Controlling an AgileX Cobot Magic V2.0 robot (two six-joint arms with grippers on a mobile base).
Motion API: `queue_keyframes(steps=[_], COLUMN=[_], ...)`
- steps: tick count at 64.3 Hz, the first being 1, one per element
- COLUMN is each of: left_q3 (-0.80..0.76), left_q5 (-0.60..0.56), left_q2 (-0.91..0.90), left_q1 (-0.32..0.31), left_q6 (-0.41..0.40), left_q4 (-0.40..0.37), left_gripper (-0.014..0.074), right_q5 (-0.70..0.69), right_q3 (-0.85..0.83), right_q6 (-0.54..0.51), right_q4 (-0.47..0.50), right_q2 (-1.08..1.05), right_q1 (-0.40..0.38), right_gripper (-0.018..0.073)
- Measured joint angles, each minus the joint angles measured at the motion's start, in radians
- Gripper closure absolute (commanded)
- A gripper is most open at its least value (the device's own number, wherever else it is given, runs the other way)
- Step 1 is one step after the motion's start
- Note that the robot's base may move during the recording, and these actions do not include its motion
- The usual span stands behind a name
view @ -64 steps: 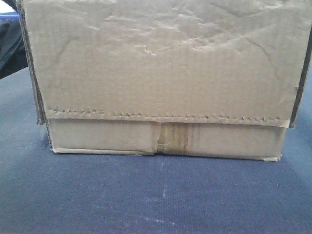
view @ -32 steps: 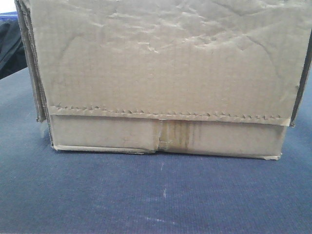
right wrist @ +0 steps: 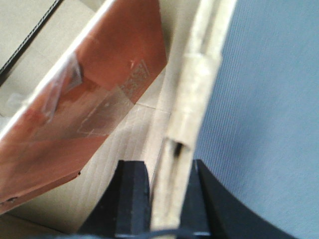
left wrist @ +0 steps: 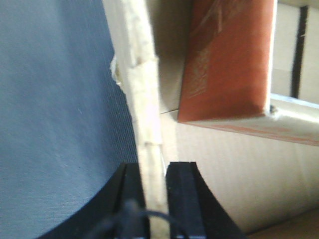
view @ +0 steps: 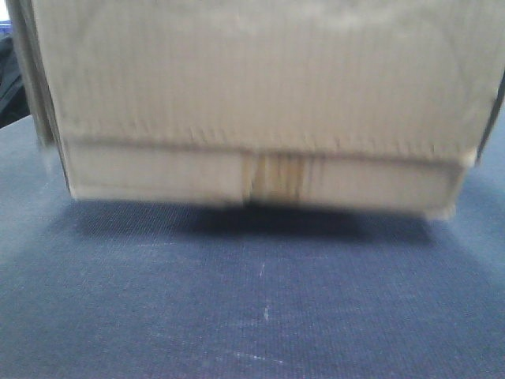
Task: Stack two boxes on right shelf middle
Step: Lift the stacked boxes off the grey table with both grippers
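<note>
One brown corrugated box [view: 260, 87] fills the front view, blurred, hanging just above the blue-grey surface [view: 260, 308] with a dark shadow under it. My left gripper [left wrist: 152, 167] is shut on the box's left wall [left wrist: 142, 89], one black finger on each side of the cardboard edge. In the same way my right gripper [right wrist: 169, 167] is shut on the right wall [right wrist: 199, 89]. Both wrist views look into the open box, where a reddish-brown box sits; the right wrist view shows clear tape on that inner box. The shelf is out of view.
The blue-grey surface stretches in front of and beside the box [left wrist: 55, 109] [right wrist: 269, 99]. A dark object [view: 12, 79] shows at the far left behind the box.
The box has risen off the blue-grey surface; its bottom edge sits higher in the front view, with a shadow beneath. It also looks slightly nearer and motion-blurred.
</note>
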Motion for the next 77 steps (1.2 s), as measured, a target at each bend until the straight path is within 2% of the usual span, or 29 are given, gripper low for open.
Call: queue_keyframes(steps=[10, 32, 56, 77], left_q3=[0.000, 0.000, 0.000, 0.000], left_q5=[-0.004, -0.026, -0.028, -0.101], left_q2=[-0.113, -0.281, -0.301, -0.301], left_q1=[0.000, 0.000, 0.000, 0.000], left_q6=[-0.004, -0.008, -0.014, -0.014], left_q4=[0.002, -0.009, -0.014, -0.014], left_gripper=[0.0708, 0.0708, 0.0708, 0.0708], right_q5=[-0.007, 0.063, 0.095, 0.076], right_q3=[-0.026, -0.224, -0.250, -0.250], right_q6=[0.002, 0.002, 0.004, 0.004], right_q4=[0.013, 0.023, 0.025, 0.022], right_q2=[-0.095, -0.170, -0.173, -0.173], right_q1=[0.002, 0.002, 0.002, 0.002], right_gripper=[0.0711, 0.0711, 0.0711, 0.0711])
